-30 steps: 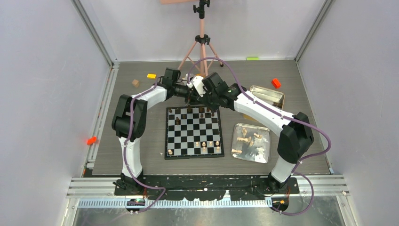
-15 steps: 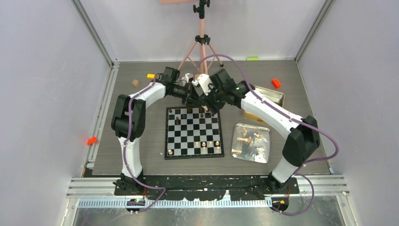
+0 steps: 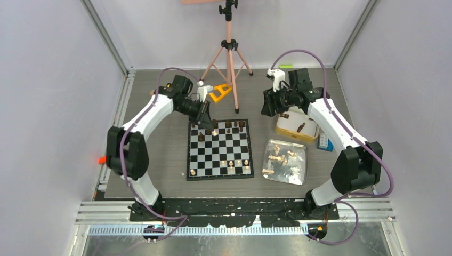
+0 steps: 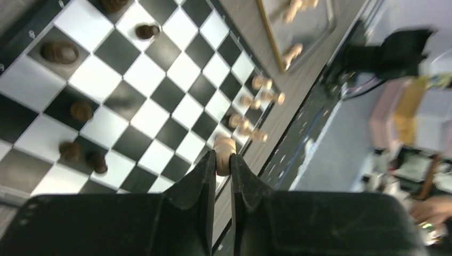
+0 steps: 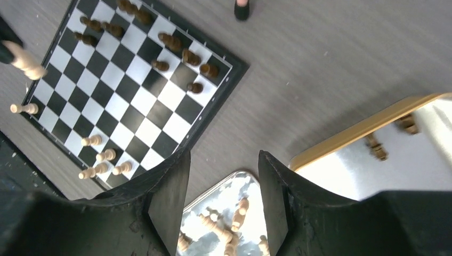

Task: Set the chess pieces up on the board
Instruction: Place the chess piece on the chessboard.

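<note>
Tan wooden chess piece (image 4: 224, 148) being clenched in left tool (image 4: 223, 162), black-and-white checkered chessboard (image 4: 139, 109) below, right tool (image 5: 223, 172) being closed.

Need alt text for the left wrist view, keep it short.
The left gripper pinches a light tan chess piece over the checkered board. Dark pieces stand on the near squares, light ones along the far edge, with a tray of more light pieces beyond.
</note>
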### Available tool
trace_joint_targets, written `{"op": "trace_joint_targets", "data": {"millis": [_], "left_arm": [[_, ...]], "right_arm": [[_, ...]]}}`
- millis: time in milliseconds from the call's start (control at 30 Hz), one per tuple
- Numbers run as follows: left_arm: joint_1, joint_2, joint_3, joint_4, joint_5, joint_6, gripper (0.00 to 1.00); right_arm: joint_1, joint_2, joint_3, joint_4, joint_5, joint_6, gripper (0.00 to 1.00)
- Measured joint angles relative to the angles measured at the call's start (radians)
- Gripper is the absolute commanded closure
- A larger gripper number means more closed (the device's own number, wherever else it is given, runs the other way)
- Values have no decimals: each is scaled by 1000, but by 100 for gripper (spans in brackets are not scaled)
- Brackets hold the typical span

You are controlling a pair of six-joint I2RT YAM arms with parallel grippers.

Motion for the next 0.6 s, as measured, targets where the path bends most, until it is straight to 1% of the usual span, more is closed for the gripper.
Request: {"op": "trace_joint_targets", "data": {"millis": [100, 167, 367, 400, 600], "left_arm": [[-30, -115, -80, -27, -81, 133, 100], [-74, -172, -133, -31, -140, 206, 100], [-292, -330, -343, -14, -317, 383, 100], [-315, -349, -368, -13, -335, 402, 100], [-340, -414, -435, 34, -395, 479, 100]], "right_arm": [[-24, -3, -78, 14, -44, 5, 45], [-28, -3, -118, 18, -66, 5, 46], [-32, -21, -205, 53, -118, 2, 47], [-32, -23, -213, 59, -122, 1, 47], [-32, -44, -246, 88, -136, -8, 48]]}}
